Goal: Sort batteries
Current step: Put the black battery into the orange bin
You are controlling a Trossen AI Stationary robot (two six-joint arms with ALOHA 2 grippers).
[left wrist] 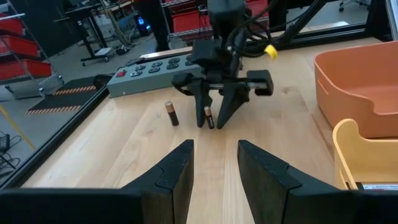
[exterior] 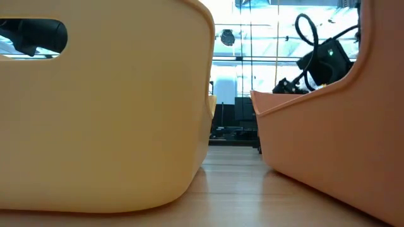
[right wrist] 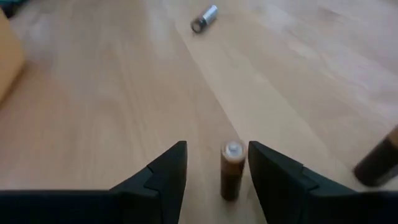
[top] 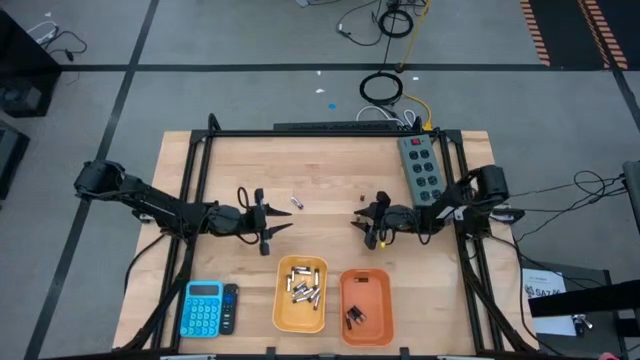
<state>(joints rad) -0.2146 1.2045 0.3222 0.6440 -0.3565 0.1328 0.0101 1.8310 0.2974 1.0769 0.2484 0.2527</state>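
Note:
Two dark batteries and one silvery battery are loose on the wooden table. My right gripper is low over the table and open, with one dark battery standing upright on the wood between its fingers. The other dark battery stands just beside it. My left gripper hovers open and empty at mid-table, facing the right gripper. The yellow bin holds several silvery batteries. The orange bin holds a few dark ones. My right gripper has a finger right beside the dark battery's side. Whether it touches the battery I cannot tell. The battery stands on the table between the fingers, and the other finger stands clear of it.
A grey power strip lies at the far right behind my right arm. A blue calculator sits at the near left beside the yellow bin. Both bins stand at the near edge, and bare wood lies between the two grippers.

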